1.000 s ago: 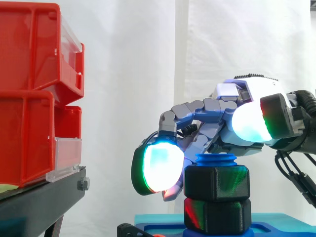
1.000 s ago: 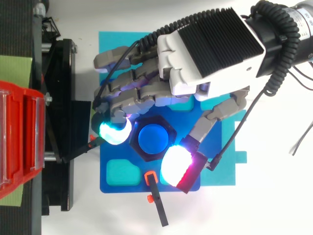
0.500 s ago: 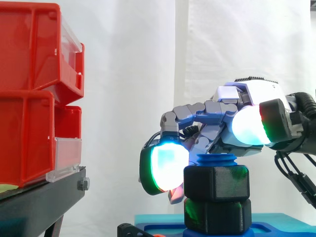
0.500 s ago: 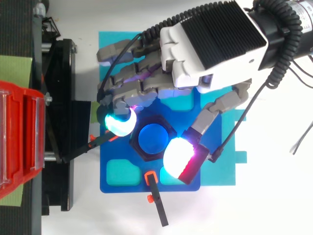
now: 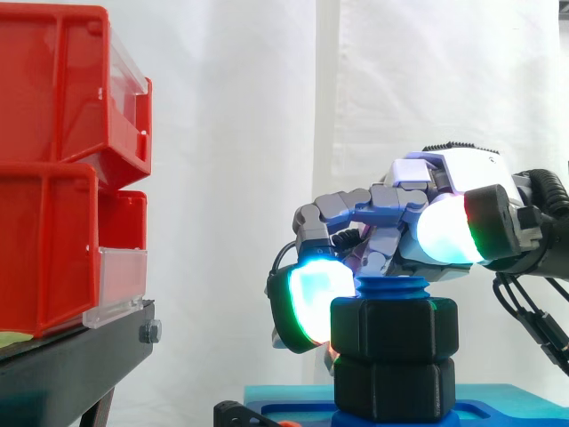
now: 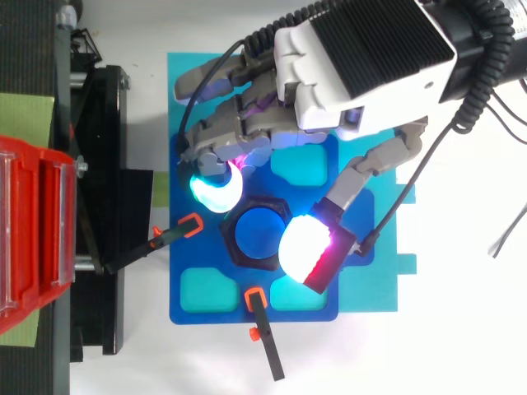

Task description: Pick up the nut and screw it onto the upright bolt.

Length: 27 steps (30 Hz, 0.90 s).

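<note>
One bolt stands upright at the middle of the blue plate. The side view shows two black hex nuts stacked on it, the upper nut resting on the lower nut. From above they read as one hexagon. The hand has its fingers curled beside the upper nut, with a cyan pad against its left face. From above the thumb pad overlaps the opposite rim, though the side view puts it higher. Two orange-tipped clamps sit at the plate's edges. Two red bins are stacked on the stand.
</note>
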Tool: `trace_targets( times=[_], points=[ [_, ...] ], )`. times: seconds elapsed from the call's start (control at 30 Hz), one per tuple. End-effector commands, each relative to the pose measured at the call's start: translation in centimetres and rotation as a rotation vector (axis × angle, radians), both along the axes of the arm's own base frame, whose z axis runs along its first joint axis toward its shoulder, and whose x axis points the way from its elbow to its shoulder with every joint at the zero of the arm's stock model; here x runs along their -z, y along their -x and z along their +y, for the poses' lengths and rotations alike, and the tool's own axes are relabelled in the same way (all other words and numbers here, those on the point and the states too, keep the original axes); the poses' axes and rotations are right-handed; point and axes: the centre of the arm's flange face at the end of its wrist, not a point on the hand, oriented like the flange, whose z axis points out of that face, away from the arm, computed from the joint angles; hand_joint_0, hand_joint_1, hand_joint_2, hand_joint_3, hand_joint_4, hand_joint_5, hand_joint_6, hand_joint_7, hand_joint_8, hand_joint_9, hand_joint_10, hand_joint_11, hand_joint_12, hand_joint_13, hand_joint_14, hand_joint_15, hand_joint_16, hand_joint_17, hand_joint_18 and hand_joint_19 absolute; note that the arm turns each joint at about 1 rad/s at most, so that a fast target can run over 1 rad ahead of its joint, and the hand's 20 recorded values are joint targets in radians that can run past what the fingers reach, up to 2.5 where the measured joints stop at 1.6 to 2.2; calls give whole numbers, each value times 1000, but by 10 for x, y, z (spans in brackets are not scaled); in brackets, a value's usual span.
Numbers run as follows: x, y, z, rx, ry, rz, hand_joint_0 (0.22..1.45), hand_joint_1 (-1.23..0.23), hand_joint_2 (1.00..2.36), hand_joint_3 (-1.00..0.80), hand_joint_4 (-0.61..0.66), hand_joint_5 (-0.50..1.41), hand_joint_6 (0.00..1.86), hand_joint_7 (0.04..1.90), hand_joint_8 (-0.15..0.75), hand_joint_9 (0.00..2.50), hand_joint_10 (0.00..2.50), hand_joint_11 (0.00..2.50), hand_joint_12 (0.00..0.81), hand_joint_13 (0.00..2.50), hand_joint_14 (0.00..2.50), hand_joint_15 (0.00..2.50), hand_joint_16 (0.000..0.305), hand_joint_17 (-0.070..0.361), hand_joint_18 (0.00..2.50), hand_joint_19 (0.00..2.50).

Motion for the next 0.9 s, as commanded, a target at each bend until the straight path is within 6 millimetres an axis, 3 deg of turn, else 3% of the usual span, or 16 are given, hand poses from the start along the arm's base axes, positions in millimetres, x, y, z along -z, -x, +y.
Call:
trace_targets(
  times=[0.0, 0.63, 0.87],
  points=[
    [0, 1, -3, -2, 1, -3, 513, -416, 1000, -500, 139, 26, 526, 1464, 285, 1105, 0, 35, 236, 705, 0, 0, 19, 43, 330, 0],
    [-1, 3, -16, 3, 2, -7, 525, -445, 1000, -500, 57, 69, 593, 1345, 207, 1489, 2, 81, 149, 950, 0, 0, 7, 15, 587, 0],
    [0, 6, -21, -5, 1, -4, 484, -408, 1000, -500, 80, 68, 560, 1377, 268, 1470, 0, 69, 182, 964, 0, 0, 10, 23, 643, 0]
  ],
)
